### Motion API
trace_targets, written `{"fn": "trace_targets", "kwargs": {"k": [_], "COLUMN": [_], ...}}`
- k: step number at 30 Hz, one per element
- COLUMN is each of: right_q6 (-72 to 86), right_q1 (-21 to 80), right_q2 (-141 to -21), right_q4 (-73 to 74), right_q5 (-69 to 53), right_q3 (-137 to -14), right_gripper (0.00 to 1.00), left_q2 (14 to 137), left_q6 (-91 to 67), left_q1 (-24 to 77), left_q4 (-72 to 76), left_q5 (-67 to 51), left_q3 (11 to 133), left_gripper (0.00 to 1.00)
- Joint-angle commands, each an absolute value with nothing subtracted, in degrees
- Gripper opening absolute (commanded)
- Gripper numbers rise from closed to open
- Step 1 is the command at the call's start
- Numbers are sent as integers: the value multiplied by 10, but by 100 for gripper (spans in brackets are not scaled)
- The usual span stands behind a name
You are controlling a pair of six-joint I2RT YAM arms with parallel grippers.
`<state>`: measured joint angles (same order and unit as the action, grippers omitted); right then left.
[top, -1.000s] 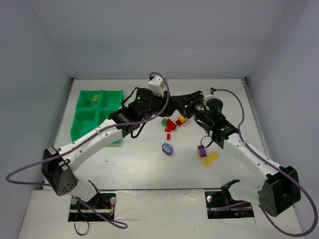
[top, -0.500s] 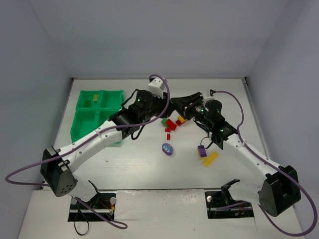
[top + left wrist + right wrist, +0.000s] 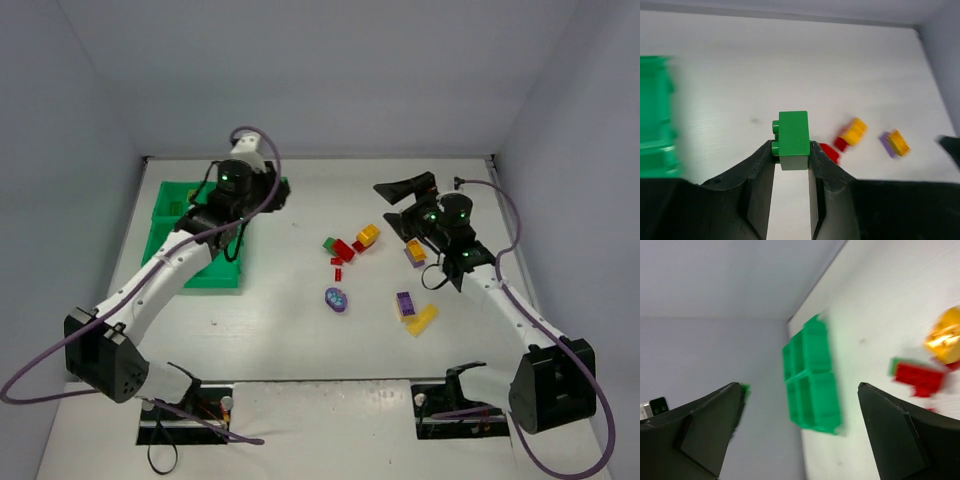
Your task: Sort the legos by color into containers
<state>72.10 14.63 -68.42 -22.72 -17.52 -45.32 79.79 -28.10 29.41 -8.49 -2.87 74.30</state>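
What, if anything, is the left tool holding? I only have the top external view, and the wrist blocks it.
Observer: The left wrist view shows the left tool shut on a dark green brick, clamped from both sides.
Operator: Which way do its studs face?
Observer: Sideways, toward the left of that view, not up.
Operator: And the right tool, is anything in it?
Observer: The right wrist view shows the right tool wide open with nothing in its gap.
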Motion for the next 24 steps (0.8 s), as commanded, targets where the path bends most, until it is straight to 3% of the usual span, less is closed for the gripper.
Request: {"fn": "trace_targets", "kwargs": {"k": [1,9,17,24], "right_q6": [603,442,385,374], "right_q1": [102,83,58,21], "right_q2": [-680,-699,-679,-659], "right_q4": [-175,-90,-72,-68], "right_q5": [-195,-228,-259,-292], "right_q3": [-503,-553,-540,-525], "right_gripper": [100,100,100,100], "left_q2": [782,922,1099,1146], "left_q6": [-279,-229,-214,-216], "left_q1": [199,6,-62,-77], "left_q4": [-139,-218,-317,-343], "left_q5": [-23,5,14,17], "left_q3": [783,905,1065,1103], "left_gripper": [0,0,0,27]}}
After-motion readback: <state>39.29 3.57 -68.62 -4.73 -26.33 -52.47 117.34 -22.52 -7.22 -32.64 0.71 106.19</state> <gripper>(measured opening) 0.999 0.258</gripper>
